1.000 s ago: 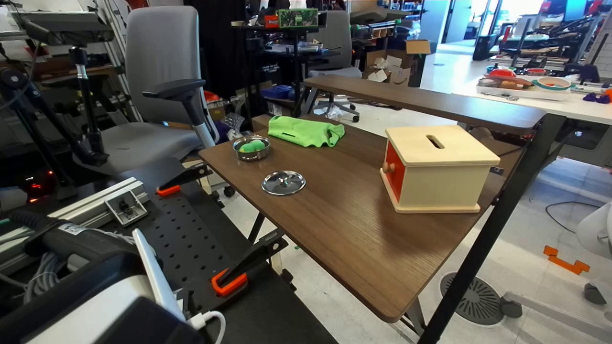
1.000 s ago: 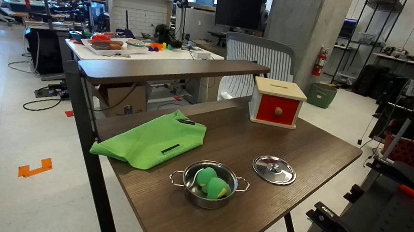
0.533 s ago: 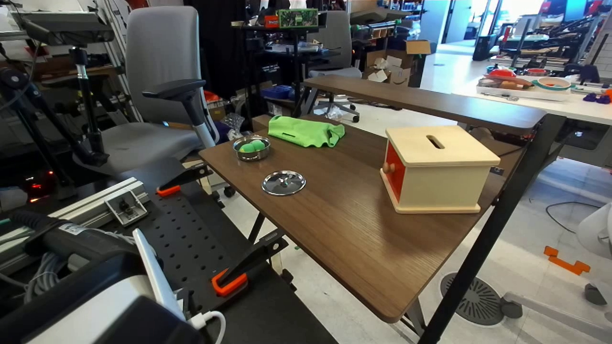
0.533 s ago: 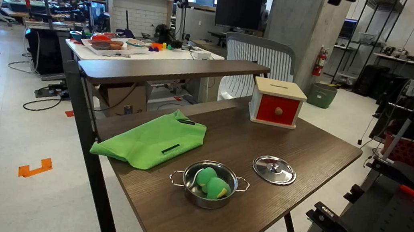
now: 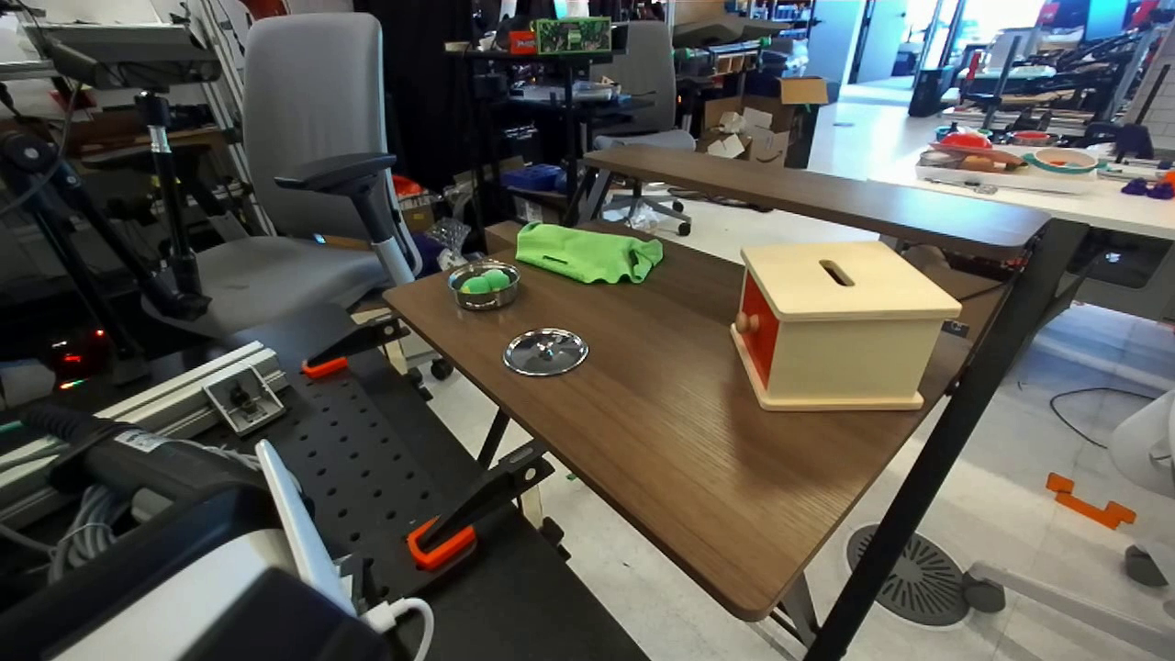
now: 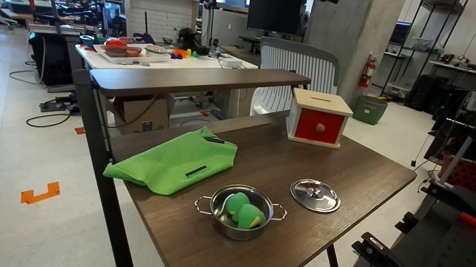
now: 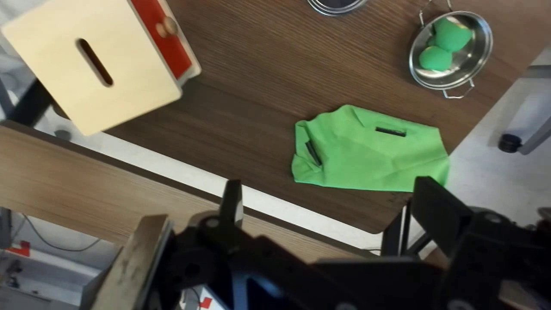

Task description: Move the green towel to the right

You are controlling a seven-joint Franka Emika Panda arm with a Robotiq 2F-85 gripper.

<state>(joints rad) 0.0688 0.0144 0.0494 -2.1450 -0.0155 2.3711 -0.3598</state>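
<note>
Currently, the black two-fingered gripper (image 7: 329, 187) is hanging with its jaws spread wide; the green cloth towel (image 6: 178, 158) is lying on the brown wood-grain table (image 6: 231, 263), one end overhanging the edge. Near the towel, a two-handled metal pot (image 6: 238, 234) is holding green rounded objects (image 6: 249, 217); a round metal lid (image 6: 315, 196) and a red-fronted, pale wooden box (image 6: 319, 121) are resting farther off.

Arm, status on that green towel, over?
Gripper jaws open, empty. Green towel on table, one end overhanging. Pot near it, not touching; raised shelf may crowd descent.
</note>
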